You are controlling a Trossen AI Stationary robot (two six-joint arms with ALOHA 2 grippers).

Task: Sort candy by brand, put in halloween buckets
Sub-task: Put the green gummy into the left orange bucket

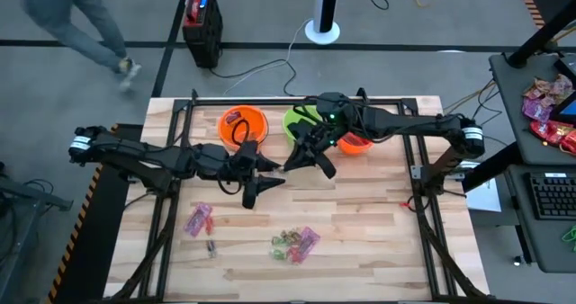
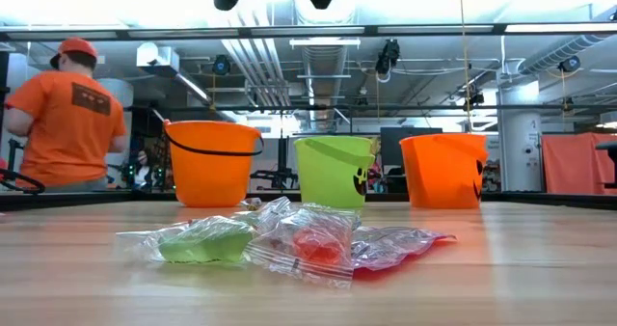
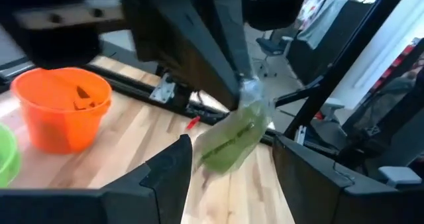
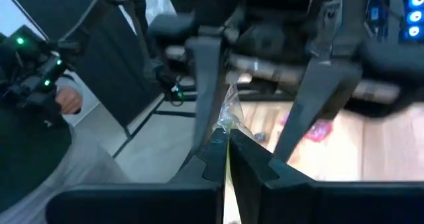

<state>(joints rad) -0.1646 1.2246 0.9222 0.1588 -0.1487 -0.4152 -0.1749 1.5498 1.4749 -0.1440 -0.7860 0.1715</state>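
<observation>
A green candy packet (image 3: 232, 138) hangs in the air between my two grippers, over the middle of the table. My right gripper (image 4: 227, 141) is shut on its clear wrapper (image 4: 230, 111). My left gripper (image 3: 232, 161) is open, one finger on either side of the packet's lower half; whether a finger touches it I cannot tell. In the high view the two grippers meet just near of the left orange bucket (image 1: 243, 126), the lime green bucket (image 1: 301, 122) and the right orange bucket (image 1: 355, 142). Pink packets (image 1: 199, 219) and a mixed pile (image 1: 295, 244) lie on the near half of the table. My right gripper pinches the clear top corner (image 3: 250, 91) of the green packet between its two fingers. It comes slanting down from the table's far right. The packet hangs tilted below the fingers, lifted clear of the table.
The left orange bucket (image 3: 63, 108) holds some candy. In the low view, green (image 2: 198, 239), red (image 2: 308, 244) and magenta (image 2: 395, 241) packets lie in front of the buckets. A heap of packets (image 1: 549, 106) sits by the keyboard off the table. A person (image 1: 81, 25) walks beyond the far left corner.
</observation>
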